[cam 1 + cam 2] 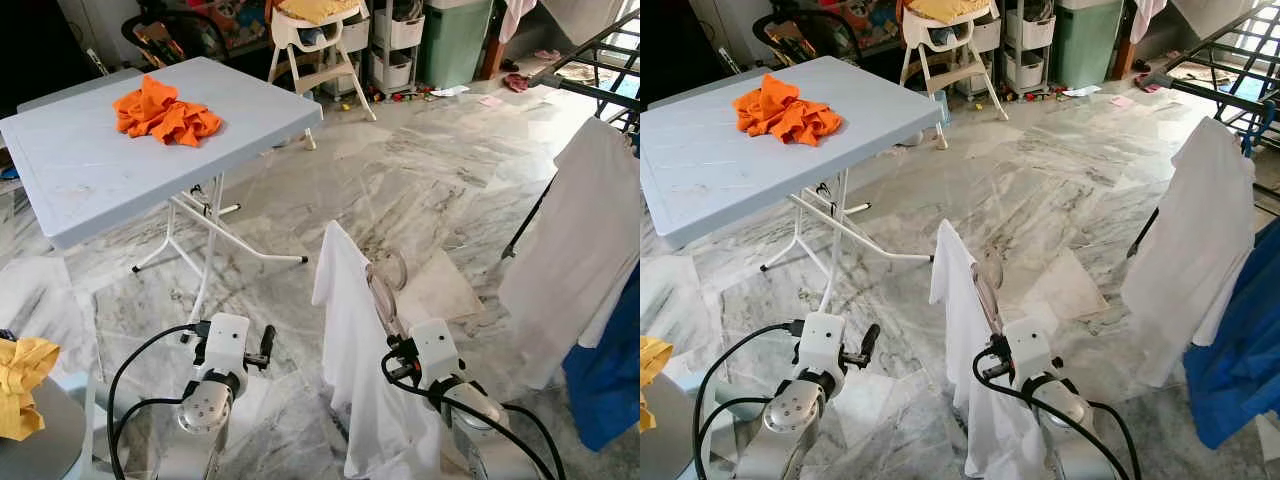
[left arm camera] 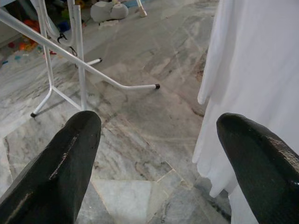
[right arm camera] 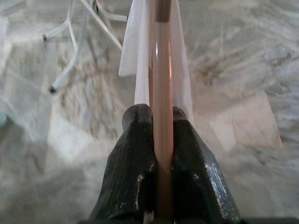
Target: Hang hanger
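Translucent pinkish hanger (image 3: 161,93) — white shirt (image 1: 355,370) draped — right tool (image 3: 158,116) clamped.

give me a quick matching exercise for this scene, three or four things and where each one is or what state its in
Things:
1. orange cloth
2. hanger with white shirt
3. left tool
4. yellow garment

Places or states:
A. open, holding nothing, above the marble floor
B. at the robot's far left, low in the head views
C. clamped in the right tool
D. lying on the pale blue folding table

Pairs: 1-D, 2-C, 3-A, 4-B
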Robot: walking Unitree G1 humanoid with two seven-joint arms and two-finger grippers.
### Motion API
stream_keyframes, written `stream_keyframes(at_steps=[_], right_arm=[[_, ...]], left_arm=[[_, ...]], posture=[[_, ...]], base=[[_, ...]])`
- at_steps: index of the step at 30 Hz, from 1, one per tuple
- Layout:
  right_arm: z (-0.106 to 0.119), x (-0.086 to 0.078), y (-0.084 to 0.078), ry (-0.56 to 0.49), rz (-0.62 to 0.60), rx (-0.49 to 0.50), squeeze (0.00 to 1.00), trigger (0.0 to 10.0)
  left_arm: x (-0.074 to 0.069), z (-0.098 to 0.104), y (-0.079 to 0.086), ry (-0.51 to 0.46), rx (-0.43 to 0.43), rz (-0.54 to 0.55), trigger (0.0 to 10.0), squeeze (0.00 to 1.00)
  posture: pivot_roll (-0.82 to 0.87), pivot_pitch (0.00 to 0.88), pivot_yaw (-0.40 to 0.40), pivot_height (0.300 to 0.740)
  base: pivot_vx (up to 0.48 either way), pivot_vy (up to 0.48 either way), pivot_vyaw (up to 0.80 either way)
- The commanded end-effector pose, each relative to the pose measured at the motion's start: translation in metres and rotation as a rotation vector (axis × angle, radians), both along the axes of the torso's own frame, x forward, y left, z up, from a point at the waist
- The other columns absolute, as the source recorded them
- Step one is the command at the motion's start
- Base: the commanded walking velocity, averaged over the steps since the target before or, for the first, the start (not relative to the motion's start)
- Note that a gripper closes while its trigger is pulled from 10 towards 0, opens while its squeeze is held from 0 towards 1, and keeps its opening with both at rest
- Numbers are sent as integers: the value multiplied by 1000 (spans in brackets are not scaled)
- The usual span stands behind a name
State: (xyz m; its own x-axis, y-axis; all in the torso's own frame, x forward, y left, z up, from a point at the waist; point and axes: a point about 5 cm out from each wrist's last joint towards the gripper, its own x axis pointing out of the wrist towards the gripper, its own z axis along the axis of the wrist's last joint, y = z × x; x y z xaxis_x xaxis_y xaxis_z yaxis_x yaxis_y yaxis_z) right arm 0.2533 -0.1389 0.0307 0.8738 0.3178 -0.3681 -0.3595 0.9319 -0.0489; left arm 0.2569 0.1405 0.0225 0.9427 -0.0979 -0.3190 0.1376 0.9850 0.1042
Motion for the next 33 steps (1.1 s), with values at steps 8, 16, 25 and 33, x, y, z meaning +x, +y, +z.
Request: stream_keyframes(at_steps=[8,16,25,33], right_arm=[[68,1,51,-175,363,286,0,10000],[66,-1,46,-136,418,260,0,10000],[64,3,50,-136,424,192,0,10000],[68,24,53,-186,354,153,0,10000]], left_arm=[[15,16,-9,-76,-74,-87,10000,0],[32,44,-24,-185,-207,-119,10000,0],[28,51,-39,-187,-338,-184,10000,0],[23,49,-45,-164,-380,-218,10000,0]], posture=[[-105,0,99,740],[-110,0,92,740],[-110,0,98,740],[-110,0,100,740]], base=[[0,0,0],[0,0,0],[0,0,0],[0,0,0]])
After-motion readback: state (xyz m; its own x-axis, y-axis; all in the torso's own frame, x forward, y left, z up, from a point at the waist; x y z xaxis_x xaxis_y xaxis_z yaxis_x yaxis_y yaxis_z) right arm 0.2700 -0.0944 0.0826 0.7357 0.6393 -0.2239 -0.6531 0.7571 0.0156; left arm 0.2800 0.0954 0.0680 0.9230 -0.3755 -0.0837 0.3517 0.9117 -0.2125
